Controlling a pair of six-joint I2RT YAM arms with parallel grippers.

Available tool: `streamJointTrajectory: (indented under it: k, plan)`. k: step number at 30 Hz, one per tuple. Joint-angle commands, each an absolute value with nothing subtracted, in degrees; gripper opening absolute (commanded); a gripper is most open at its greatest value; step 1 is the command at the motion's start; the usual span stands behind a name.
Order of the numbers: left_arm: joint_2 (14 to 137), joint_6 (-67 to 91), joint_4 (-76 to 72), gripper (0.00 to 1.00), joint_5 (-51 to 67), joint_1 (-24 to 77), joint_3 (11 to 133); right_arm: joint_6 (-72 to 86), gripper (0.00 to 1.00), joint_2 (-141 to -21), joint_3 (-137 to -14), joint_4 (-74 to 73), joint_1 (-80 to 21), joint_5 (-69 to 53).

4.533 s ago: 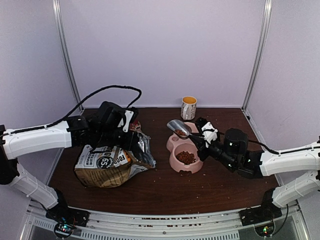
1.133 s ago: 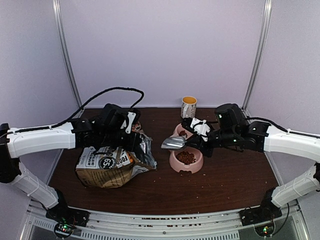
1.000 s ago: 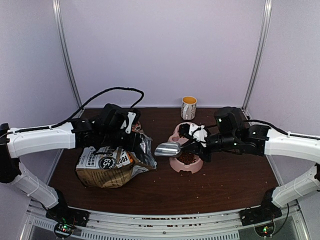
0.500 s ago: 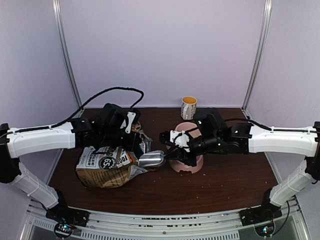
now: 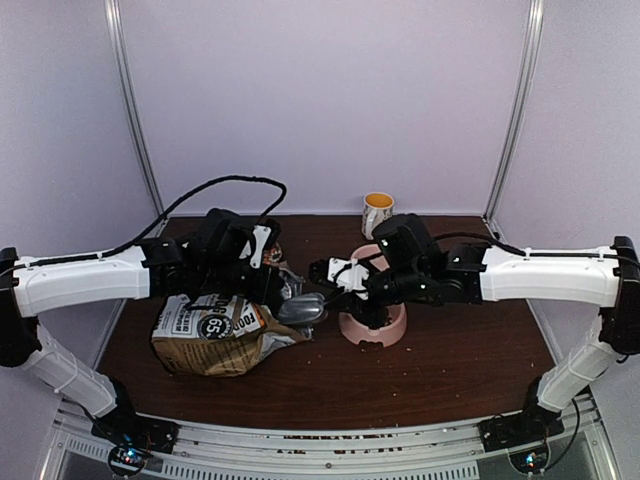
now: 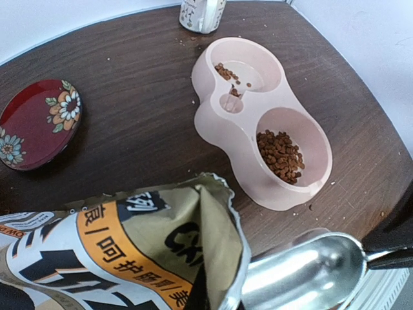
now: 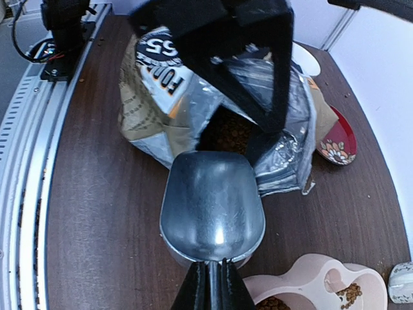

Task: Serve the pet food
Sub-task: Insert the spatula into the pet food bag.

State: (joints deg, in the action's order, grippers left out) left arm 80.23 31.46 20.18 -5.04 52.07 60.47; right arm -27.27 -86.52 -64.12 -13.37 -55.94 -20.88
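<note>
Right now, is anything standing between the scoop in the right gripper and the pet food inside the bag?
Nothing visible does. The left gripper pinches the rim of the bag and holds its mouth open. The empty scoop, held by the right gripper, lies just before that opening, and the pet food shows inside it.

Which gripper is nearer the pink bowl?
Right. The right gripper, holding the scoop, hangs right beside the pink bowl; the left gripper is farther away, pinching the bag's mouth.
</note>
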Motion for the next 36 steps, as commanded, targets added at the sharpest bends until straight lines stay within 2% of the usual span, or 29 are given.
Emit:
streamJointTrajectory:
  k: [1, 11, 20, 36]
  plan:
    - [77.6, 32.3, 14.1, 0.00, -2.7, 52.2, 60.8, -28.1, 0.00, -90.9, -66.8, -14.5, -55.3, -20.2]
    - [77.0, 33.0, 14.3, 0.00, -3.5, 52.4, 60.1, -28.9, 0.00, -95.8, -70.0, -20.2, -53.9, -24.5]
    - [77.8, 32.2, 13.9, 0.00, -3.0, 52.4, 60.8, -25.6, 0.00, -101.7, -73.8, -23.5, -54.9, -22.1]
    - [78.6, 32.6, 14.2, 0.00, -2.6, 52.4, 61.2, -19.6, 0.00, -110.9, -75.8, -6.3, -59.9, -24.3]
